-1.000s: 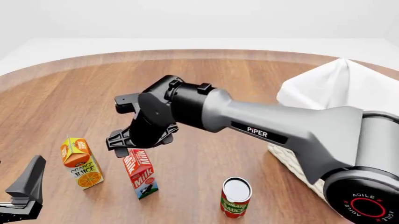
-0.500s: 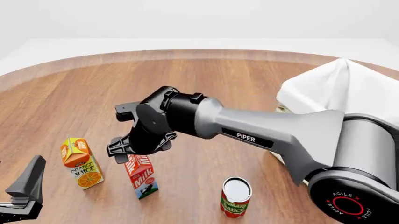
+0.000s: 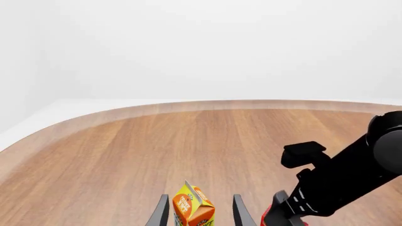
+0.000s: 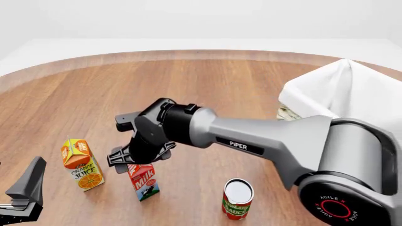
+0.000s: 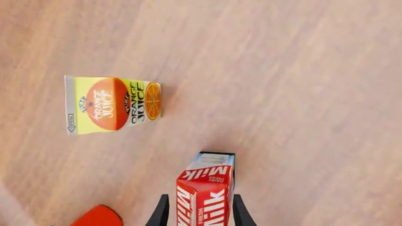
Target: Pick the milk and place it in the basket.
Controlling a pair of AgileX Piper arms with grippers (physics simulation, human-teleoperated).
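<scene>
Milk stood upright on the desk, between the orange juice carton and the round can, and my right claw was directly above its gable top. In the right wrist view the milk carton lay straight ahead between the two fingers, with a small gap on each side, so I judged the claw as open and holding nothing. The long axis of the carton was vertical and pointed along the approach of the claw, so in my opinion the next move needed only a straight descent and then a closing on the two side walls.

The right arm was clearly the nearer one. The left claw waited low at the near edge of the desk, well apart from the milk; in its own view its fingers were spread with the juice carton seen between them, but farther ahead, and it held nothing.

The basket with its white cloth was on the right side, well apart from the milk.
</scene>
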